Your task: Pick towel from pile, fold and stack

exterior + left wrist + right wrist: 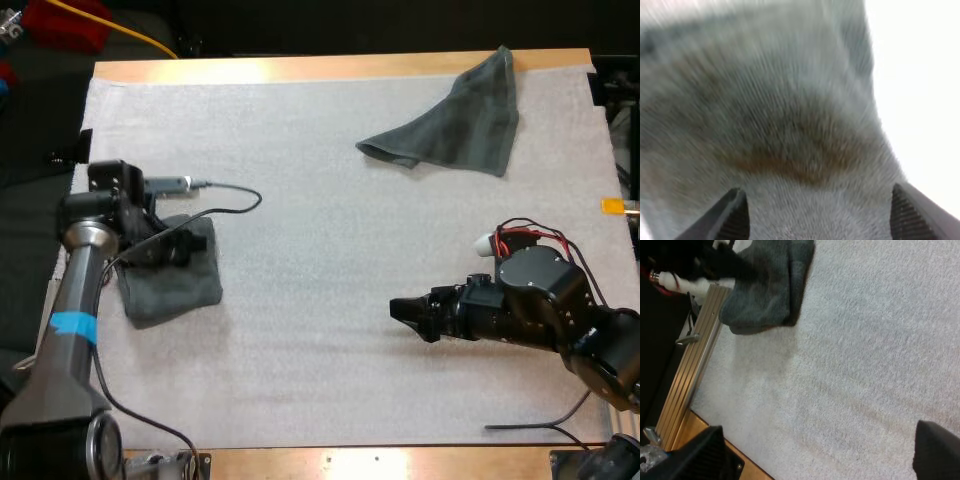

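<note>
folded towel [178,288] left, crumpled towel [458,125] far right — on mat [320,250]

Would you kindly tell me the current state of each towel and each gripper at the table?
left gripper: open, over the folded towel.
right gripper: open, over bare mat.
folded towel: folded, lying flat on the mat.
crumpled towel: loose, unfolded, at the mat's far side.

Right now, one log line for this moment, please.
left end effector open over folded towel; right end effector open above mat; crumpled towel far right
</note>
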Controlling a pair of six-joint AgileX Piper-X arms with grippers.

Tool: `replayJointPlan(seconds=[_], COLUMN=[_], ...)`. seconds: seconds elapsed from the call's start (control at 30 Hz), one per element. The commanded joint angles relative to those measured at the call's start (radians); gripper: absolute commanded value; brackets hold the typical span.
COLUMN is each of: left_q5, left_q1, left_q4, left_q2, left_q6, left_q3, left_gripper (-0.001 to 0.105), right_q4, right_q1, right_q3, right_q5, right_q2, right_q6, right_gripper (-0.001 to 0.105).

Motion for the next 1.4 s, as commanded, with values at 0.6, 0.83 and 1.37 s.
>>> replayJointPlan(seconds=[0.6, 0.83, 1.37], left_q5=[-0.009, -0.058, -0.058], left_q1=[-0.004, -0.004, -0.004], left_q4=[-0.062, -0.053, -0.080], left_q2=[-0.033, 0.043, 0.259], left_q6=[-0.001, -0.001, -0.001], left_q3=[-0.072, -0.072, -0.072], left_gripper=[0.058, 0.058, 0.058], right_q4=[0.001, 0.001, 0.001], right_q1=[0.002, 0.002, 0.002], right_q3=[-0.001, -0.001, -0.001], right_q5=[-0.010, -0.010, -0.010], right_q2=[-0.005, -0.005, -0.005], right_q6=[0.001, 0.001, 0.001], right_gripper=[0.074, 0.074, 0.074])
